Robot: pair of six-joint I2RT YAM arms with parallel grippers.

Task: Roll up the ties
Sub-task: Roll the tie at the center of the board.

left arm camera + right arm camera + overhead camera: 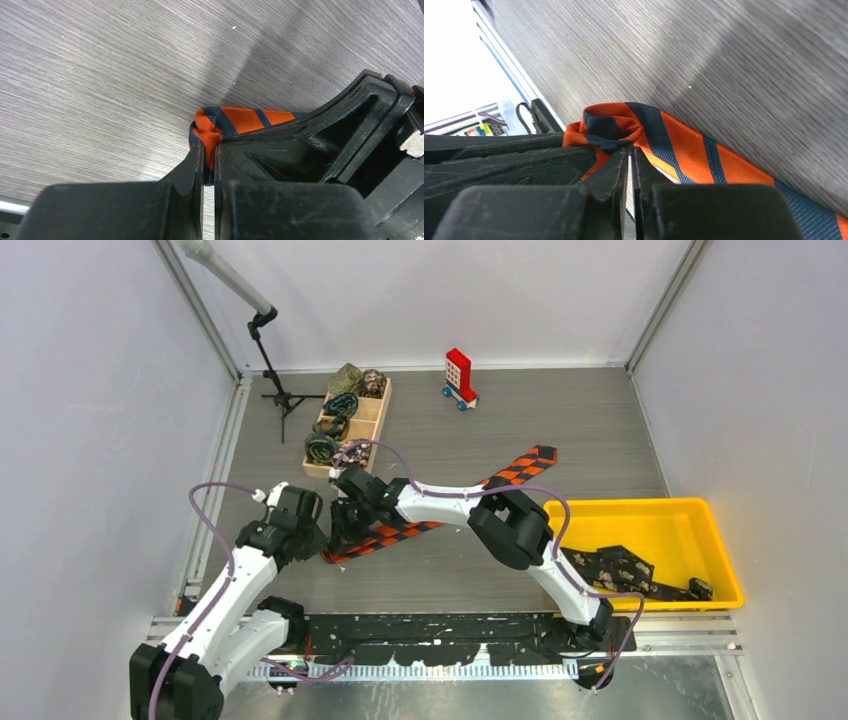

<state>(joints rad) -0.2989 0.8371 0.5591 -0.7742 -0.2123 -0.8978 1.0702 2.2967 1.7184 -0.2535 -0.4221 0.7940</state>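
The orange-and-navy striped tie [515, 468] lies slantwise on the grey table, its wide end at the far right and its narrow end at the near left. My left gripper [330, 540] is shut on the folded near end of the tie [240, 119], with orange fabric pinched between its fingers [197, 160]. My right gripper [348, 520] is shut on the same end right beside it, with a fold of the tie [684, 150] pinched at its fingertips [616, 165]. The two grippers [210, 147] [630, 150] nearly touch each other.
A wooden divided box [372, 418] with several rolled ties stands at the back left, next to a microphone stand [272, 365]. A red-and-white toy block [459, 376] on blue wheels is at the back. A yellow bin [700, 520] at the right holds dark speckled ties [620, 568].
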